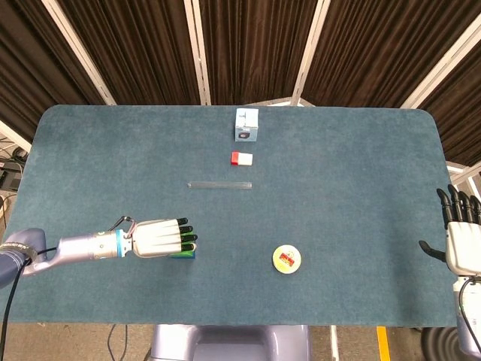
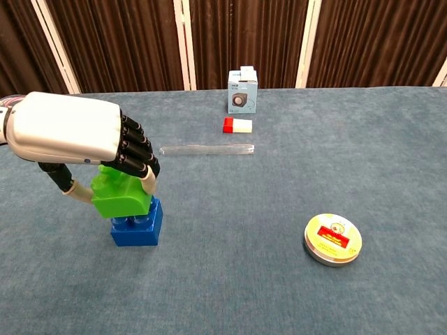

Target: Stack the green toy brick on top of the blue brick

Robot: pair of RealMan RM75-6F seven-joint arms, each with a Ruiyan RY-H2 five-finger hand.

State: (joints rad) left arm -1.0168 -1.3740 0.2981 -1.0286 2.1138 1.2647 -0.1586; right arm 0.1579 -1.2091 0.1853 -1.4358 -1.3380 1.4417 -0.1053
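Two bricks: the green toy brick (image 2: 120, 195) is held just above the studs of the blue brick (image 2: 138, 227), near the front left of the table (image 2: 279, 293); it looks a little tilted and shifted left, and it is not yet pressed home.
Left hand: the left hand (image 2: 77, 136) comes in from the left, palm down over the green brick, with its dark fingers (image 2: 136, 150) curled onto the top and far side and the thumb on the near side, gripping it. From the head view the hand (image 1: 158, 238) hides nearly all of both bricks; only slivers of green and blue show at the fingertips.
Right hand: the right hand (image 1: 460, 233) hangs off the table's right edge, fingers straight up and a little apart, holding nothing.
Round tin: a flat round tin (image 2: 333, 239) with a red and yellow label lies front right, well apart from the bricks.
Clear tube: a clear tube (image 2: 206, 149) lies crosswise mid-table, beyond the bricks.
Small block: a red and white block (image 2: 237, 125) sits just past the tube.
Box: a small white and blue box (image 2: 242, 91) stands farthest back, near the curtain.
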